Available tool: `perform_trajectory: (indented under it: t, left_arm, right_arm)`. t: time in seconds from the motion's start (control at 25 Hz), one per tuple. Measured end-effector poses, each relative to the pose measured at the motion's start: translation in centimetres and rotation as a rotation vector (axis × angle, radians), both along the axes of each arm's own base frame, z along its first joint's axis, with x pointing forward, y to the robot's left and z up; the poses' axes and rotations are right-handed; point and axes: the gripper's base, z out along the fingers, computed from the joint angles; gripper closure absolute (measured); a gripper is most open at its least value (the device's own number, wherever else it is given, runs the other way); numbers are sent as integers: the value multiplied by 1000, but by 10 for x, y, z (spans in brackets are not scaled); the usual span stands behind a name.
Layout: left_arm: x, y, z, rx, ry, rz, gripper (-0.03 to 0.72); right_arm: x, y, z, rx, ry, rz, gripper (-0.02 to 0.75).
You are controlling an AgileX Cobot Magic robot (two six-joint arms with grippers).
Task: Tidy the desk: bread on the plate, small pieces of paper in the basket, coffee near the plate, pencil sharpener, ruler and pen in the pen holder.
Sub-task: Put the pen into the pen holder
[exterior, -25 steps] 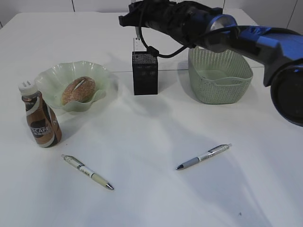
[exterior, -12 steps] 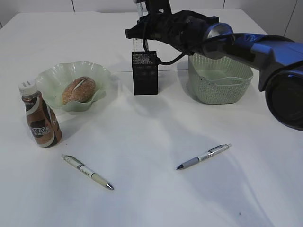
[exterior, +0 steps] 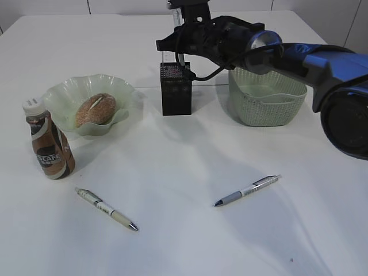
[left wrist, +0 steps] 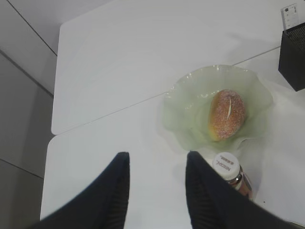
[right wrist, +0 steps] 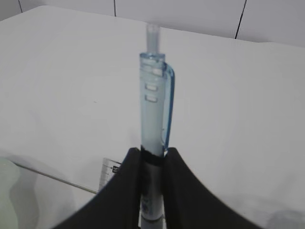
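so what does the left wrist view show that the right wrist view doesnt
Only the left wrist view shows the bread on the green plate, the coffee bottle just beside that plate, the black pen holder, and the open, empty left hand. Only the right wrist view shows a light blue pen held upright, pinched in the right hand. Both show the white table and a white tag-like item, possibly the ruler.

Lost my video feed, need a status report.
Right gripper shut on blue pen, above pen holder. Left gripper open, empty. Two pens on table.
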Motion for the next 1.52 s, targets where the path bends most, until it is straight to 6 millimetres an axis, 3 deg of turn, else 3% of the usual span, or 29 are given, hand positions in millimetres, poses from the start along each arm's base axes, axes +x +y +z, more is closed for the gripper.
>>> perform_trajectory:
  t: [0.28, 0.52, 1.0, 1.52]
  left_arm:
    - [0, 1, 0, 12, -5, 2, 413]
    - [0, 0, 1, 12, -7, 0, 413]
    - [1, 0, 1, 12, -12, -2, 413]
    - [1, -1, 2, 10, -28, -12, 413]
  right_arm:
    - [-3, 1, -5, 6, 58, -51, 626]
    - [-10, 17, -7, -6, 80, -40, 627]
    - [-11, 17, -20, -25, 114, -49, 627]
    - [-10, 19, -18, -44, 74, -10, 626]
